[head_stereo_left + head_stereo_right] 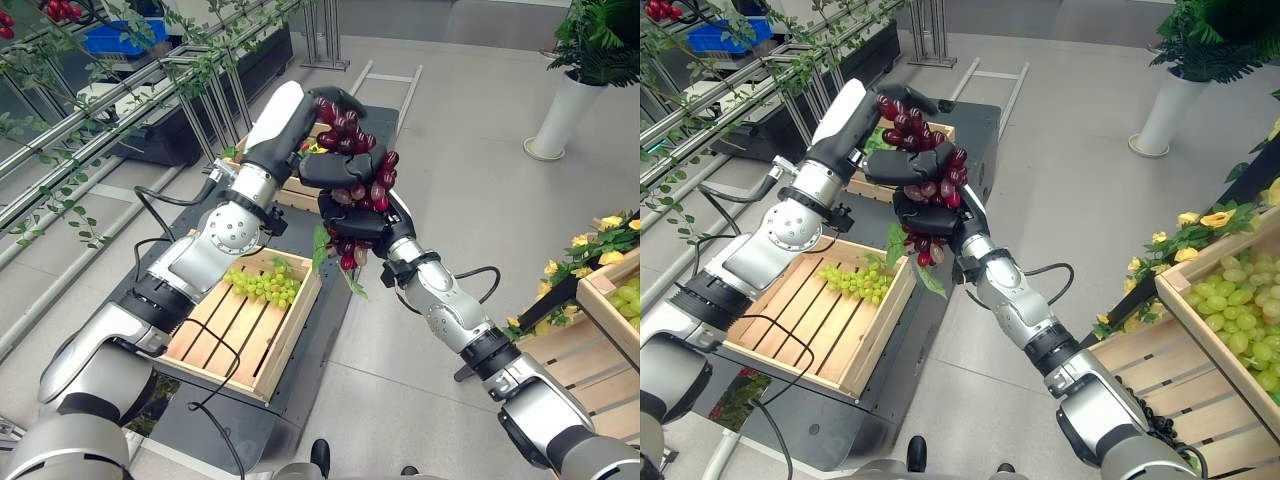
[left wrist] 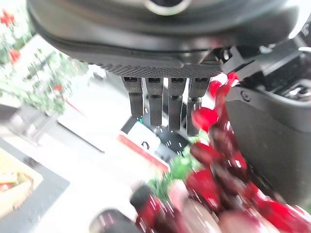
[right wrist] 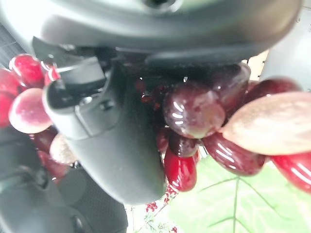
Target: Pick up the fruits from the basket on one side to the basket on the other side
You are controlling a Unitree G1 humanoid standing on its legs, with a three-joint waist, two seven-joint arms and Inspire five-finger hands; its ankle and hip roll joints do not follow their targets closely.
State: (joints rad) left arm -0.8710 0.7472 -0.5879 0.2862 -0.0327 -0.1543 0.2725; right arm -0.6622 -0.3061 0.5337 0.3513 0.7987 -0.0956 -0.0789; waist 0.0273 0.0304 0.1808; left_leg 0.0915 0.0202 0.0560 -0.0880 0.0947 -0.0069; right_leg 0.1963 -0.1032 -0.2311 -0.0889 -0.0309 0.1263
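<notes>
Down at seven o'clock from the lifted fruit: a slatted crate (image 1: 235, 350) with green grapes (image 1: 262, 285) heaped in its far corner. Just behind it, at nine o'clock from the fruit, a second crate (image 1: 300, 192).

Above that, the left hand (image 1: 335, 165), fingers (image 2: 160, 104) straight in its wrist view and laid against the red grapes (image 1: 372, 185), steadying more than gripping. The bunch is held in the air between both hands, clear of every crate, with a leaf trailing at six o'clock.

Beneath the bunch, the right hand (image 1: 355, 225), curled round the lower grapes with its thumb pressed into them.

Probably a handover in mid-air. To do it well:
- Confirm that the right hand has the stem or the core of the bunch, not loose berries.
- Peel the left hand away slowly.
- Keep the bunch level and avoid squeezing.
- Swing toward four o'clock, to the right-side crate (image 1: 1210, 345) with its pale grapes (image 1: 1235, 310).
- Lower well inside the rim before opening.
</notes>
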